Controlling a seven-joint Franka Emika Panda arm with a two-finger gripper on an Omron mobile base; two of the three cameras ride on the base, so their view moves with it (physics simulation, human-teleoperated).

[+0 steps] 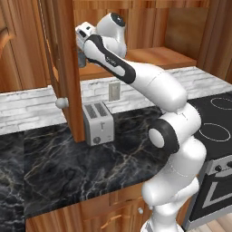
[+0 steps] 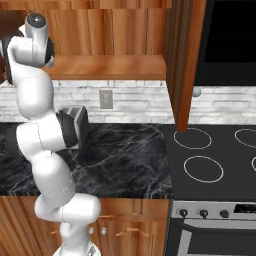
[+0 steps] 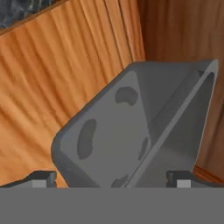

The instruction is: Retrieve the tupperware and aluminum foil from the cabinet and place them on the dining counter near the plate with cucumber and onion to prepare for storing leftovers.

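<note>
Inside the cabinet [image 3: 65,87], the wide-open tool [image 3: 111,178] straddles the tupperware [image 3: 131,131].

no readable text, label, brand, number or sign on anything in view.

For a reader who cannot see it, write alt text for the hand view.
A grey opaque tupperware sits tilted, close before the camera, on the wooden cabinet shelf. The open gripper has one dark fingertip at each side of the tub's near end, not yet closed on it.
</note>
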